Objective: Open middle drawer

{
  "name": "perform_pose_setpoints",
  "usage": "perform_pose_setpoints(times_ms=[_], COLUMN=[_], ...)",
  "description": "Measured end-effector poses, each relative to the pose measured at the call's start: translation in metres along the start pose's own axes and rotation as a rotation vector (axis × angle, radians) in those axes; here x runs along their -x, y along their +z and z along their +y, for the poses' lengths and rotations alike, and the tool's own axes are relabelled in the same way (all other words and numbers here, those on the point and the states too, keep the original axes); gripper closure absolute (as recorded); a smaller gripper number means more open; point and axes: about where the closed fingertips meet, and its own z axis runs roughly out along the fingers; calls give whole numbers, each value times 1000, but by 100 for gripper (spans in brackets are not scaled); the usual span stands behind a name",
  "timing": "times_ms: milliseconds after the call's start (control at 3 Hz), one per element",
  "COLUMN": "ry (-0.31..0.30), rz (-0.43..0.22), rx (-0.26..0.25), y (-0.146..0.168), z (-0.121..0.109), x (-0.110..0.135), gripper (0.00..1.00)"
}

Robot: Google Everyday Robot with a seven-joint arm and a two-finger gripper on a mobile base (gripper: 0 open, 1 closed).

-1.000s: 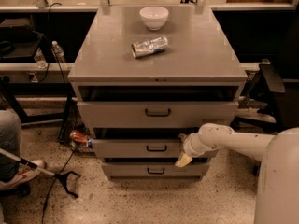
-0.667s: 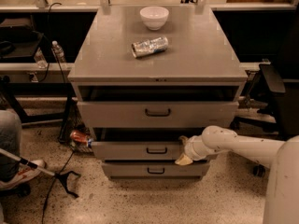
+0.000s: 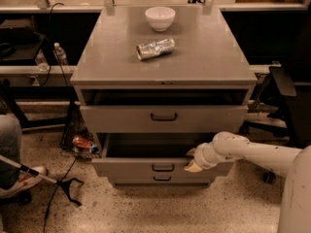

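**Middle drawer (image 3: 131, 168) slides further out of the cabinet than a second ago, with the end effector (image 3: 192, 160) carried forward at its upper right edge.**

The drawer stands partly open beneath the top drawer (image 3: 121, 118) and over the lowest drawer (image 3: 162, 178), with its dark interior showing behind the front. The end effector sits at the front's top lip, right of the small handle (image 3: 163, 167); whether it is spread or clamped there cannot be told. With contact off-centre, the pull is best kept straight and level toward the robot, so the drawer does not skew in its runners. The arm (image 3: 262, 154) should stay low, clear of the front above. A steady draw would also spare the bowl (image 3: 160, 18) and can (image 3: 155, 48) on the worktop (image 3: 209, 62).
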Motion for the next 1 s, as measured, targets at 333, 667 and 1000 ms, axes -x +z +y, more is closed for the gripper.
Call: perform_pose_setpoints(times_ms=[333,667,1000], ry=[0,0,12], rz=[0,0,8], rx=[0,0,-3], y=[0,0,-6], z=[0,0,17], x=[0,0,-3], gripper=[100,100,100])
